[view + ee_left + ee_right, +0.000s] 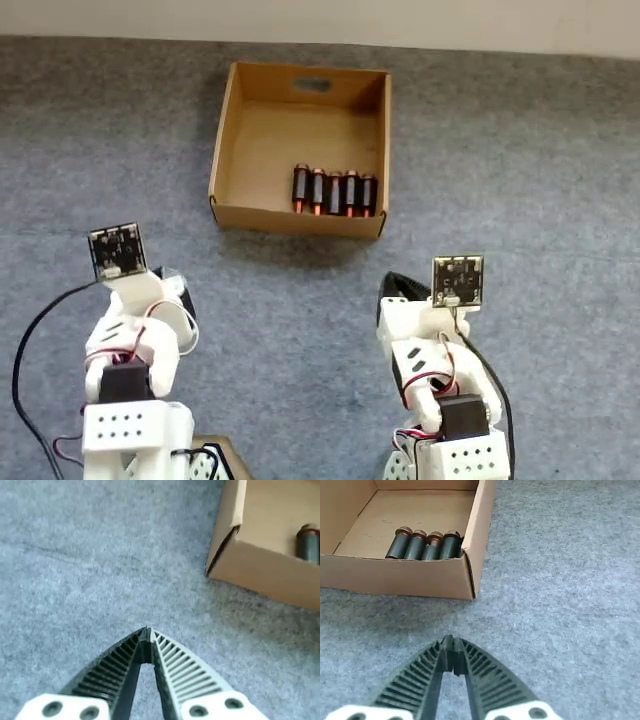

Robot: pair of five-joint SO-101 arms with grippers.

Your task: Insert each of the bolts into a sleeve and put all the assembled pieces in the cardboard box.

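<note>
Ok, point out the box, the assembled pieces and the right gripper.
box [300, 135]: high view, bare floor.
assembled pieces [335, 192]: high view, middle piece of the row.
right gripper [450, 643]: right wrist view, shut fingertips.

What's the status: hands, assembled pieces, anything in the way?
Left hand shut, empty; right hand shut, empty. Five assembled pieces side by side in cardboard box. Nothing blocking the box.

Left gripper [146, 632] and right gripper [449, 641] both point forward and down, fingers [172, 662] pressed together.
</note>
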